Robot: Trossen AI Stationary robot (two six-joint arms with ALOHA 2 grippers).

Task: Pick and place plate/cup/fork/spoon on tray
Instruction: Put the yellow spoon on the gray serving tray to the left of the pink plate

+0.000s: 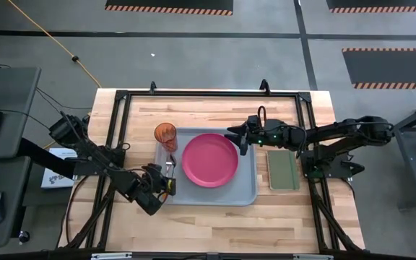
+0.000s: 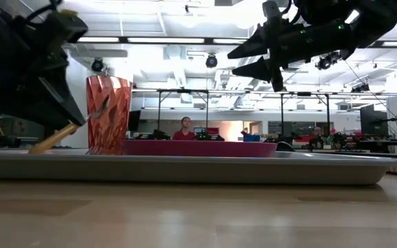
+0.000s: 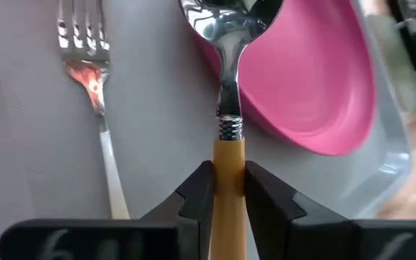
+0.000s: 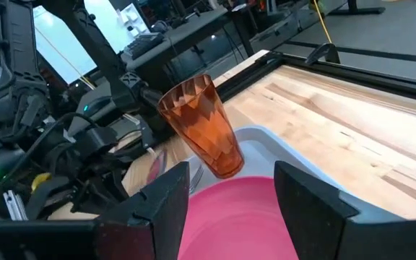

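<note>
The pale blue-grey tray lies in the middle of the table. On it are the pink plate, the red-orange cup upright at its far left corner, and a fork lying flat. My left gripper, over the tray's near left part, is shut on a spoon with a yellow handle. My right gripper hangs open and empty above the plate's far right rim; its wrist view shows the cup and the plate ahead. My left gripper pinches the spoon's yellow handle between its two fingers, just behind the metal neck. The fingers lie across the handle. In the low view the spoon is tilted, bowl end higher, with the bowl by the plate's left rim.
A dark-green rectangular pad lies on the wooden table just right of the tray. A black metal frame runs around the table's edges. Bare wood shows in front of the tray and beyond it. A person sits far off in the room behind.
</note>
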